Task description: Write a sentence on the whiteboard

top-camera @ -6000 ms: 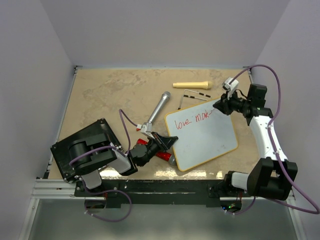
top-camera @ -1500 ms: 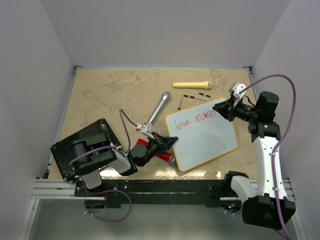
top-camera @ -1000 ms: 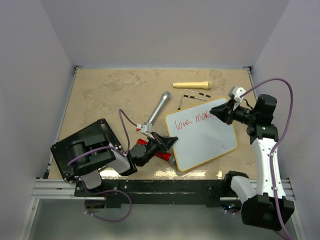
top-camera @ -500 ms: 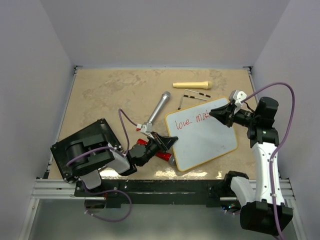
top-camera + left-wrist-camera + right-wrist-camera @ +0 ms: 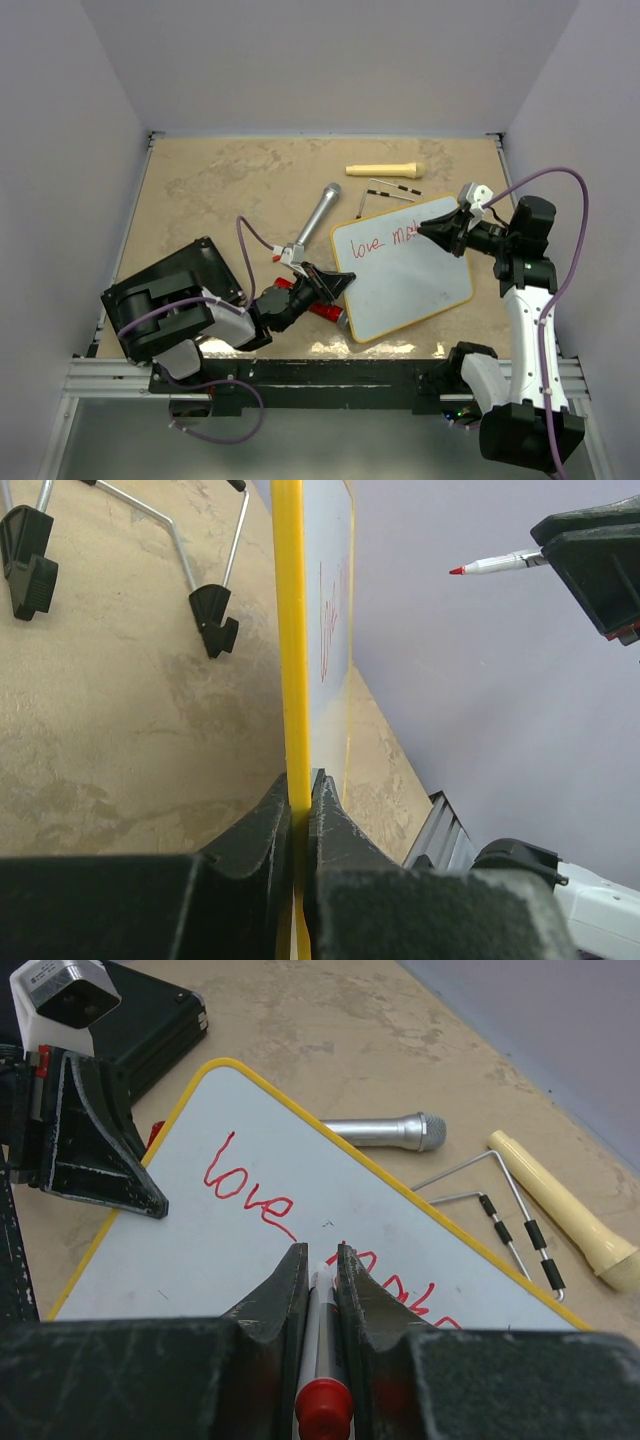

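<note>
The whiteboard, glossy white with a yellowish frame, lies tilted at centre right. The sentence reads "love" and a second red word partly hidden by my right gripper. My right gripper is shut on a red marker over the board's top line. In the left wrist view the marker's tip is clear of the board. My left gripper is shut on the board's left frame edge. The right wrist view shows "love" and the board.
A silver microphone, a cream cylinder and a wire stand with black feet lie beyond the board. A red object lies under my left gripper. A black flat box sits at the left.
My right gripper has lifted the marker, still over the second word. The word grew from "mak" to a longer word earlier. The left arm has held still.
</note>
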